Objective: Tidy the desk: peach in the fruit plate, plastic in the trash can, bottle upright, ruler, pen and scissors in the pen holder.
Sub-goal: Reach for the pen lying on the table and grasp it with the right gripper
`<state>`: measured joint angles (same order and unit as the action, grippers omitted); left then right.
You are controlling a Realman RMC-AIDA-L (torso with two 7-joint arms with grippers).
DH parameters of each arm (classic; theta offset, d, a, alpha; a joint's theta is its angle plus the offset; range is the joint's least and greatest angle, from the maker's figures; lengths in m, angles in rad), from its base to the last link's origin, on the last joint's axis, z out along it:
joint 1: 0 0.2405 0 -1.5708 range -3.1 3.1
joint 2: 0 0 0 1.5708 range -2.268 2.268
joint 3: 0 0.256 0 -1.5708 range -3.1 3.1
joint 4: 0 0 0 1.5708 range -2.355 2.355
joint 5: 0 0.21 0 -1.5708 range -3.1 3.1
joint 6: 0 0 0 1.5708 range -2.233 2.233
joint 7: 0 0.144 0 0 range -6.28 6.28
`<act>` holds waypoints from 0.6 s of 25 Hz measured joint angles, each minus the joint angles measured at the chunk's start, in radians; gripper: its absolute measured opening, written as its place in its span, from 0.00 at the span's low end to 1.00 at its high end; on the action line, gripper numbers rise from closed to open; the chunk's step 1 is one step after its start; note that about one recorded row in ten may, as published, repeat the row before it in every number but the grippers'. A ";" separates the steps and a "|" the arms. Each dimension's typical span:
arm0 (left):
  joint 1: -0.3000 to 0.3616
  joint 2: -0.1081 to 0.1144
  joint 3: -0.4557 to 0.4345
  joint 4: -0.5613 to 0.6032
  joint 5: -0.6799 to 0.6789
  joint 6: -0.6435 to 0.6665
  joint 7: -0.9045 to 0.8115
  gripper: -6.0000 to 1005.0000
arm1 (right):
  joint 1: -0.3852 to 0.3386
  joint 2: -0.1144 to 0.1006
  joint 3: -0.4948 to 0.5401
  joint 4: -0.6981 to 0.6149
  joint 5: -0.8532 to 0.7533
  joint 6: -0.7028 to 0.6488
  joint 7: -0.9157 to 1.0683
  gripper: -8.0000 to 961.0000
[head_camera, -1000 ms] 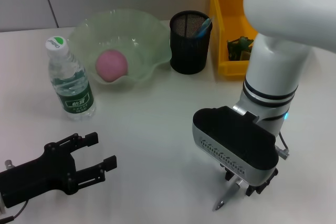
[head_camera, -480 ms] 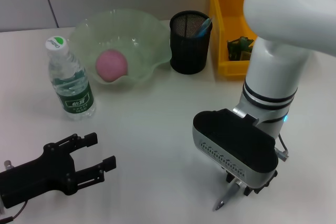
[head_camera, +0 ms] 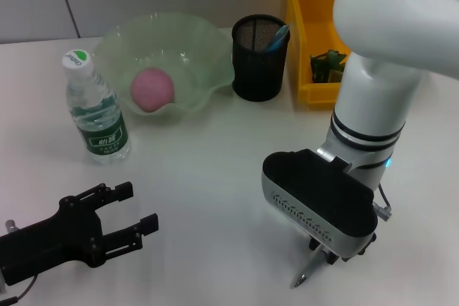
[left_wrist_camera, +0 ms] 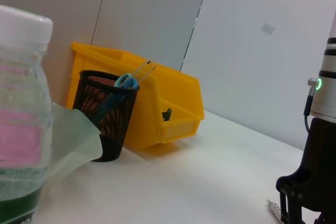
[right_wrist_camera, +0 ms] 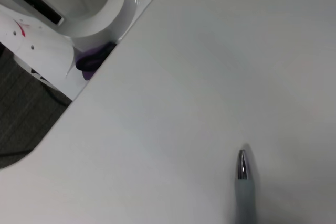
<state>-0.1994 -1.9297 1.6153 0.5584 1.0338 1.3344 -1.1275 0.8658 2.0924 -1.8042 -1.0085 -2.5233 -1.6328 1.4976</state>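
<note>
Lying on the white desk (head_camera: 215,177) is the pen (head_camera: 305,275), near the front edge, far in front of the pen holder (head_camera: 259,57). Its silver tip and part of its grey barrel poke out from under the right gripper (head_camera: 331,258). That gripper sits right on top of the pen. You cannot tell if it is clenched on the pen or not, because the big arm body hides the fingers. The right wrist view shows the pen (right_wrist_camera: 243,182) with its shiny tip just over the desk (right_wrist_camera: 199,66).

The holder is black mesh and stands upright at the back of the desk. A blue scissors handle (head_camera: 277,36) sticks out of it. In the left wrist view the scissors (left_wrist_camera: 125,82) and a yellow ruler (left_wrist_camera: 144,69) both stand in the holder (left_wrist_camera: 106,114).

Just to the left of the holder is the green plate (head_camera: 163,59), with the pink peach (head_camera: 152,89) inside it. Left of the plate, the bottle (head_camera: 95,109) stands upright with its cap on. Just to the right of the holder is the yellow bin (head_camera: 313,34), with a bit of plastic (head_camera: 328,62) in it.

The left gripper (head_camera: 129,216) is far from the holder, at the front left of the desk. Its black fingers are spread apart and hold nothing.
</note>
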 joint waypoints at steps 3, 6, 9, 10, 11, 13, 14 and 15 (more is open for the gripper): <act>0.000 0.000 0.000 0.000 0.000 0.000 0.000 0.80 | -0.001 0.000 -0.002 -0.001 0.000 0.002 0.004 0.32; 0.000 0.001 0.000 0.000 0.000 0.002 0.000 0.80 | -0.002 0.000 -0.011 -0.002 0.000 0.006 0.010 0.28; 0.000 0.004 0.000 0.000 0.000 0.003 -0.004 0.80 | -0.004 0.000 -0.021 -0.005 0.000 0.010 0.018 0.28; 0.000 0.005 0.000 0.000 0.000 0.003 -0.006 0.80 | -0.004 0.000 -0.022 -0.006 0.000 0.010 0.018 0.28; 0.000 0.006 0.000 0.000 0.000 0.003 -0.009 0.80 | -0.005 0.000 -0.023 -0.007 0.000 0.010 0.019 0.28; 0.000 0.008 0.000 0.000 0.000 0.004 -0.012 0.80 | -0.006 0.000 -0.023 -0.010 0.000 0.010 0.019 0.28; 0.003 0.009 0.000 0.000 0.000 0.006 -0.013 0.80 | -0.007 0.000 -0.022 -0.012 0.000 0.010 0.019 0.28; 0.003 0.009 0.000 0.000 0.000 0.006 -0.013 0.80 | -0.008 0.000 -0.021 -0.013 0.000 0.010 0.019 0.28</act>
<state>-0.1960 -1.9208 1.6153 0.5583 1.0338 1.3401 -1.1409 0.8579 2.0924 -1.8248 -1.0218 -2.5236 -1.6231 1.5164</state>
